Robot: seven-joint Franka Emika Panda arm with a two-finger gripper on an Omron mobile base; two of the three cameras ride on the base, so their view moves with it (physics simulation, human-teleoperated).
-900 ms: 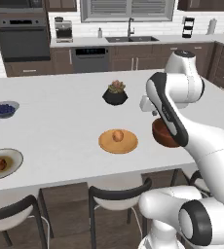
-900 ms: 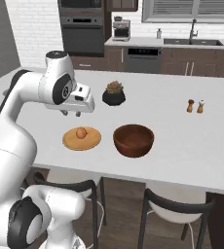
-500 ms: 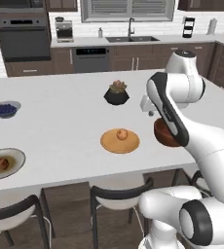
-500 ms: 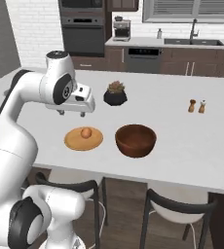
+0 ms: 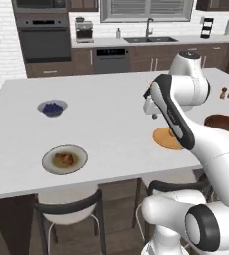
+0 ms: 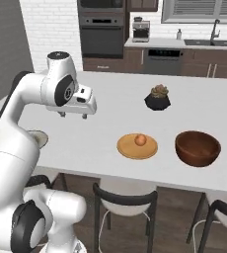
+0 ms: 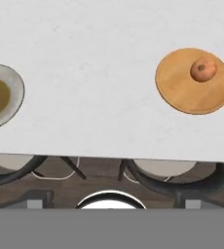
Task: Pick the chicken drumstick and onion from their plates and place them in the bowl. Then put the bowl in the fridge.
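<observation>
A wide white island counter stretches before me, with dark stools tucked under its near edge. Behind it are dark cabinets, a wall oven, a sink under a window and white brick tile. My gripper hangs above the counter, fingers spread wide with nothing between them. The onion sits on the tan wooden plate, just beside the dark reddish-brown bowl. Behind them is a black succulent pot. Well off to my left, the chicken drumstick lies in the cream-rimmed dish, with a small grey blueberry bowl farther back. Compared with a moment ago, both base views have shifted leftward, so the cream dish now sits nearer the picture's middle. That is the cameras moving; the food and dishes lie as before.
</observation>
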